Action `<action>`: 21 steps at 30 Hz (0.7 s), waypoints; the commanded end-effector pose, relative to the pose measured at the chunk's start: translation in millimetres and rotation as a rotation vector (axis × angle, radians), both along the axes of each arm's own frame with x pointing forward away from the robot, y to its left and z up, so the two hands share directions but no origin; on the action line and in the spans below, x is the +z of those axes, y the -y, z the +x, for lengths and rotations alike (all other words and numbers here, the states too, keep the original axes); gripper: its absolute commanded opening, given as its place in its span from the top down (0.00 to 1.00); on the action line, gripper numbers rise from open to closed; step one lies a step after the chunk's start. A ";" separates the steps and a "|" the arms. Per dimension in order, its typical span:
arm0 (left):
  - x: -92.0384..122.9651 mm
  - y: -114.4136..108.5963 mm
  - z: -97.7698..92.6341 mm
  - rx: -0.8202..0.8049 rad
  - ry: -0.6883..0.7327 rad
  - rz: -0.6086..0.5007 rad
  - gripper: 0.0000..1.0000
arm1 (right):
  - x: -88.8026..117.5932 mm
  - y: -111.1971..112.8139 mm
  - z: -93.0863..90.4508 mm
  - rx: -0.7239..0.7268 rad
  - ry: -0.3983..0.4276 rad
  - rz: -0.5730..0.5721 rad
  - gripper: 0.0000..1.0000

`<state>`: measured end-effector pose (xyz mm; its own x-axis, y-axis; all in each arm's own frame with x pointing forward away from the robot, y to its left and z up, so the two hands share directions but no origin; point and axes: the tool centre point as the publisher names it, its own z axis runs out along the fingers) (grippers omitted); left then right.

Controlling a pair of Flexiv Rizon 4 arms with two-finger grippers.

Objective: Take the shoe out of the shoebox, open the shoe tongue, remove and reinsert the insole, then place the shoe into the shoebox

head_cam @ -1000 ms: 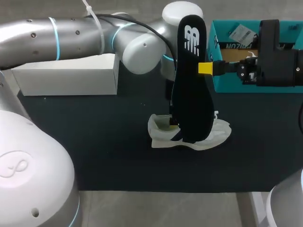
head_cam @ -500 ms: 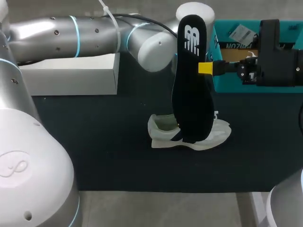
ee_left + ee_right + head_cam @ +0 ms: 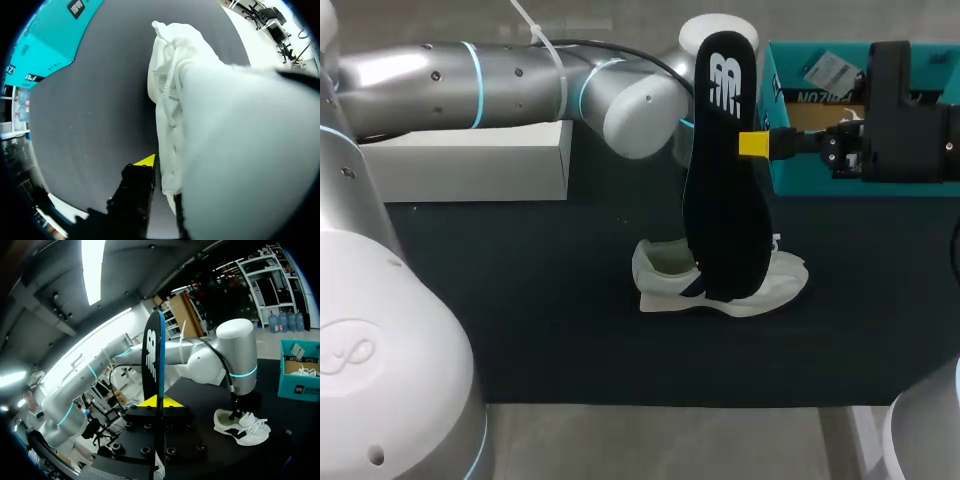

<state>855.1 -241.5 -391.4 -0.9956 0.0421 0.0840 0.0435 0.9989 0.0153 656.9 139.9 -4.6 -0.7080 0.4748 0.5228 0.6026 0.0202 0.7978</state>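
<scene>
Reinsert step: right gripper [image 3: 159, 401] pinches the black insole [image 3: 720, 200] upright over the white sneaker [image 3: 665, 272] on the bench [image 3: 540, 300] — lower it toe-first, angled into the opening, with the left gripper [image 3: 152, 162] (grip can't tell) bracing the sneaker.

A white cardboard box [image 3: 470, 165] sits on your dark table mat [image 3: 550, 320], well left of the jaws of your right gripper [image 3: 750, 144].

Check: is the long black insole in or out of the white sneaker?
Out. The long black insole stands upright, clamped in the right end effector, apart from the white sneaker on the table.
</scene>
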 end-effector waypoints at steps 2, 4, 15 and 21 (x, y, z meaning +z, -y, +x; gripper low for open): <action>0.6 -1.1 0.0 -0.001 0.002 -0.002 1.00 | -1.6 -3.7 1.9 -0.002 0.000 0.001 1.00; 0.6 -1.1 0.0 -0.001 0.002 -0.002 1.00 | -1.6 -3.7 1.9 -0.002 0.000 0.001 1.00; 4.5 -19.9 -7.7 0.026 0.015 -0.006 1.00 | -1.6 -3.7 1.9 -0.002 0.000 0.001 1.00; 12.0 -41.7 -10.2 -0.238 -0.050 -0.079 1.00 | -1.6 -3.7 1.9 -0.002 0.000 0.001 1.00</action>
<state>845.6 -222.0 -387.0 -0.9837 0.1447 0.1064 0.1455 0.9894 -0.0006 656.9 139.9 -4.6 -0.7079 0.4749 0.5228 0.6026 0.0201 0.7978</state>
